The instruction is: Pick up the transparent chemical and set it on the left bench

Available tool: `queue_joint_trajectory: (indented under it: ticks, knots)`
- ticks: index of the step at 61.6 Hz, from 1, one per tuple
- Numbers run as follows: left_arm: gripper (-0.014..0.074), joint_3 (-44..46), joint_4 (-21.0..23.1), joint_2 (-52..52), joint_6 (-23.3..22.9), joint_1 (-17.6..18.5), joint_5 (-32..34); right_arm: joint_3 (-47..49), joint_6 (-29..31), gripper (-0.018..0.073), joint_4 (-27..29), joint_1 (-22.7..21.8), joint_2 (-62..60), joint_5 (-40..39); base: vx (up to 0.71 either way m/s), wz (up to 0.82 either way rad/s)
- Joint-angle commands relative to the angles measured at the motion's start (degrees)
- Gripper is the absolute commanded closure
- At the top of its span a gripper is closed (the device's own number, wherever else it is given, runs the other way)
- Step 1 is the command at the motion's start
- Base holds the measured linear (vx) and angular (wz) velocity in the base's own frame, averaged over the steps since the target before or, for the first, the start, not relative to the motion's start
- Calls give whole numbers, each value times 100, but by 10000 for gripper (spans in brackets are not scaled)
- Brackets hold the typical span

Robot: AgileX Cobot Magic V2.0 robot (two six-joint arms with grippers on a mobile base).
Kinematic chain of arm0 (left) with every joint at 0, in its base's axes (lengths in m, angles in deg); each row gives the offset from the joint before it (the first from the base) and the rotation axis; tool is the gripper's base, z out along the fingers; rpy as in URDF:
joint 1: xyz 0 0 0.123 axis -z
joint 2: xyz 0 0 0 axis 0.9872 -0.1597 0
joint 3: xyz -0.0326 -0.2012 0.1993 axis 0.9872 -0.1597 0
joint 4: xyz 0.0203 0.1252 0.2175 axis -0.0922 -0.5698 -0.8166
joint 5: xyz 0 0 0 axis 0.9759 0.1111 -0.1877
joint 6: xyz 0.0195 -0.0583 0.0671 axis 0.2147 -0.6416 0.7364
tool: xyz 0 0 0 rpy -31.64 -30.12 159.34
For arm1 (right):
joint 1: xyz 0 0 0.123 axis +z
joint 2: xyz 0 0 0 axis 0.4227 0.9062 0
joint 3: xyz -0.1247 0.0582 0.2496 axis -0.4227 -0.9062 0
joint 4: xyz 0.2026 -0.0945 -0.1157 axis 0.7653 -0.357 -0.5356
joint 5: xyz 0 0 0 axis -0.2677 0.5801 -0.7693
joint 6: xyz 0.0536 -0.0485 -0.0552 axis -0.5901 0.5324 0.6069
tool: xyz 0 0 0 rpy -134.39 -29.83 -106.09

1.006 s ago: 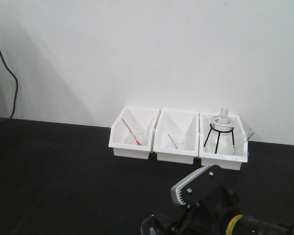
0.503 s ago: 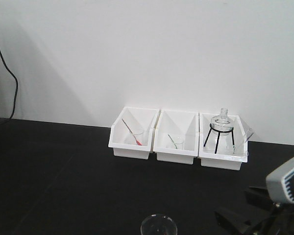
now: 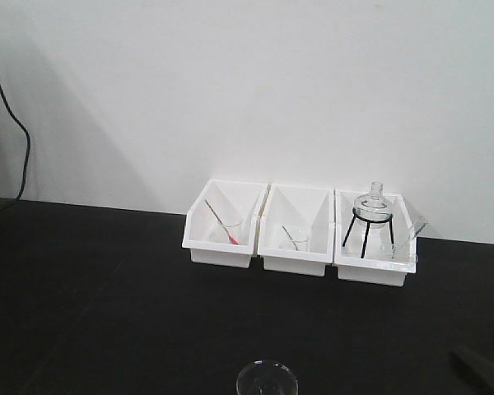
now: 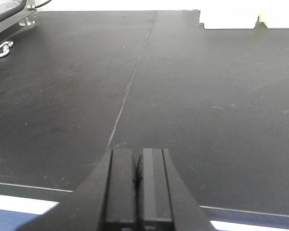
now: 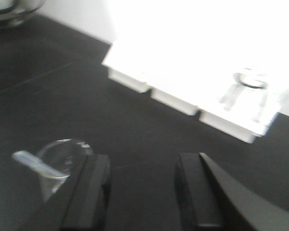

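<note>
Exterior front-facing view: a flat matte black worktop is shown against a plain white wall, down whose far left a black cable is draped. Three white plastic trays are ranged side by side against the wall. In the left tray a tiny glass beaker with a red-tipped rod is held; in the middle tray, a tiny glass beaker with a pale rod; in the right tray, a round glass flask on a black three-legged stand, with further clear glassware beside it. The small clear glass beaker with a round rim is seen standing free on the worktop at the lower edge, well in front of the trays and touched by nothing.

Left wrist view: the black left gripper is shown clenched, its flat fingers pressed together on nothing above bare worktop.

Right wrist view (blurred): the black right gripper is shown partly open, its fingers some way apart; the beaker lies just left of the left finger, outside the gap.
</note>
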Motion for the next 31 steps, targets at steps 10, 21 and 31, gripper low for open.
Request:
queue_joint_trajectory:
  ticks: [10,21,31]
  knots:
    - [600,-93,4,110,-45,10,449,-1379,38,405,29,-1954,-2229,-564,0,0]
    - [600,-93,4,110,-45,10,449,-2518,57,523,536,-2497,-3535,-532,0,0]
    - [600,-93,4,110,-45,10,449,-3393,50,570,1024,-2512,-3633,-825,0,0]
